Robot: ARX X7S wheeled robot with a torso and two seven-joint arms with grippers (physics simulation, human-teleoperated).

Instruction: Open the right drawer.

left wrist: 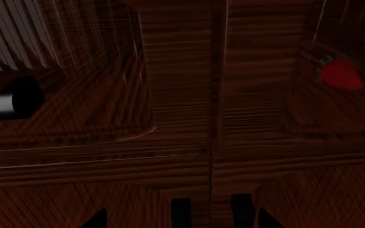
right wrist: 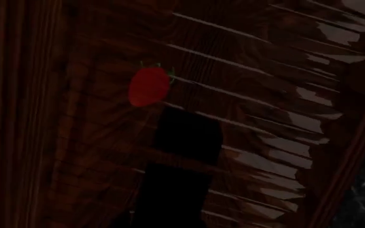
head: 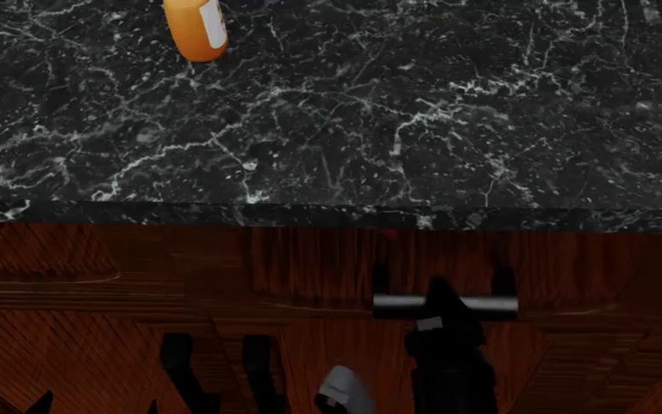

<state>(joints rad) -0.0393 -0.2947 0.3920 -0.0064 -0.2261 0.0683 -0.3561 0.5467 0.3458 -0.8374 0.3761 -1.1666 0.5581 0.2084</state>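
Head view showed the right gripper (head: 444, 297) at the right drawer's silver bar handle (head: 446, 303), jaw state indeterminate; next move likely required a straight outward pull.

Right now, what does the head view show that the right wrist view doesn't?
Head only: an orange bottle and the right drawer's silver handle with the right gripper at it. Right wrist only: the red strawberry spot, clearly. Both: the black marble countertop and the right drawer front's dark wood grain.
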